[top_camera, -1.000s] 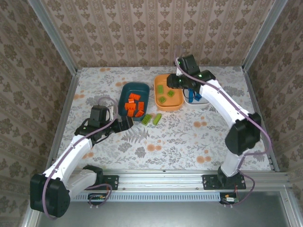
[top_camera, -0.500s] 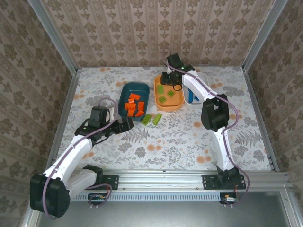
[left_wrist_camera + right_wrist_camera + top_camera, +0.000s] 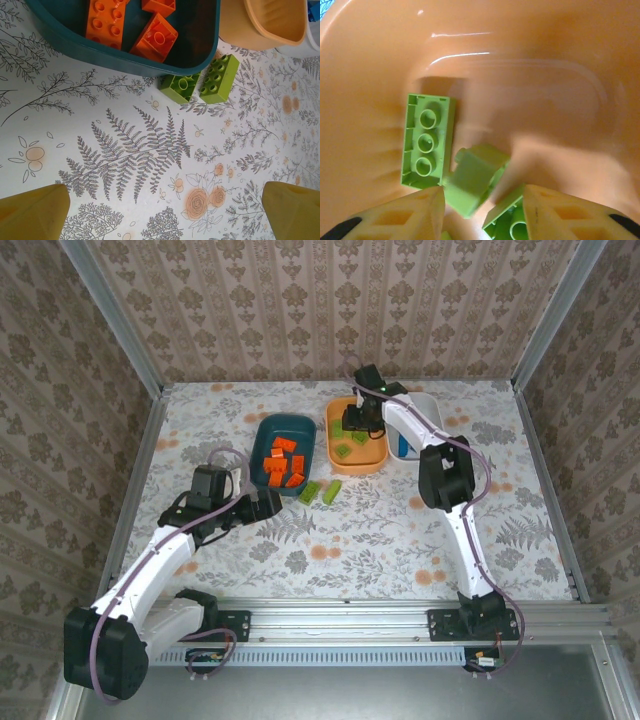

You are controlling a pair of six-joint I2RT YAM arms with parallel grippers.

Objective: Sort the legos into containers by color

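Right gripper (image 3: pixel 482 220) low inside the orange bin (image 3: pixel 560 60), fingers (image 3: pixel 395 217) parted, pinching nothing. Just ahead of the fingertips, a blurred green brick (image 3: pixel 472 177), tilted, heading hard to tell. Beside it a second green brick (image 3: pixel 426 141), hollow side up, long axis pointing away from the gripper. A third green brick (image 3: pixel 507 222) partly hidden behind the other finger.

Teal bin (image 3: pixel 125 52) next to the orange one, holding orange bricks (image 3: pixel 105 20) at mixed angles. On the table (image 3: pixel 125 150), just outside the teal wall, a pair of green bricks side by side: one (image 3: pixel 181 86) hollow side up, the other (image 3: pixel 219 79) on its side, long axis slanting toward the orange bin. White bin (image 3: pixel 432 408) on the orange bin's far side, blue bricks (image 3: pixel 403 447) in it.

Left gripper (image 3: pixel 162 207) over bare table short of that pair, fingers (image 3: pixel 35 212) spread wide, empty.
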